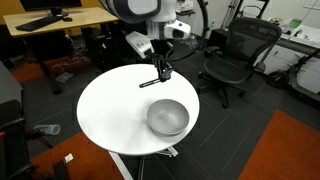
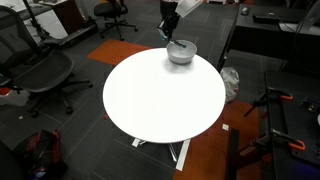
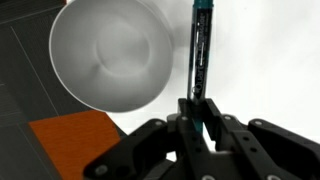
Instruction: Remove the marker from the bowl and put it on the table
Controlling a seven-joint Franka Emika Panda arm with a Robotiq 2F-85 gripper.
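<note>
So right now my fingers [image 3: 199,108] are pinching the marker [image 3: 200,55] by its near end. In the wrist view it sticks straight out toward 12 o'clock, dark barrel with the teal bit at the far tip. It's outside the bowl [image 3: 110,55], just beside the rim, with white table [image 3: 270,60] under it. From my fingers the bowl sits at about 10 o'clock, shiny and with nothing in it that I can see.

In an exterior view my fingers [image 1: 163,72] hang well above the table [image 1: 105,110], at 12 o'clock from the bowl [image 1: 168,117]. The marker isn't touching the tabletop. From the opposite side, my fingers [image 2: 170,33] are right by the bowl [image 2: 181,51], which sits at the table's [image 2: 160,100] 12 o'clock edge.
</note>
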